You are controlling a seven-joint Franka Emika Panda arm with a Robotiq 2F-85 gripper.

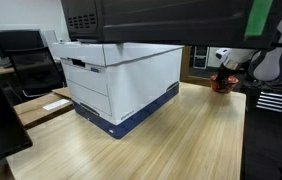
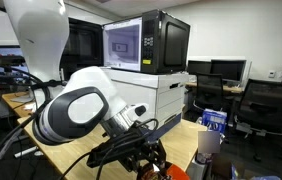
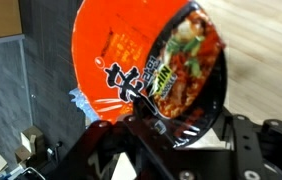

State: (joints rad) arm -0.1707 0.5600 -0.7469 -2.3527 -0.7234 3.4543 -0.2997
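The pincer (image 3: 176,138) seems to be grabbing the orange noodle bowl (image 3: 131,55). I cannot tell if it is clamped. Next it needs a gentle squeeze.

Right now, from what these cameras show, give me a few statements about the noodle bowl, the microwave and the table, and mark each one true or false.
1. The noodle bowl at the gripper is orange-red with a black rim. True.
2. The microwave stands on the floor. False: it sits on top of the white box.
3. The table has a light wood-grain top. True.
4. The white box has a green base. False: its base is dark blue.
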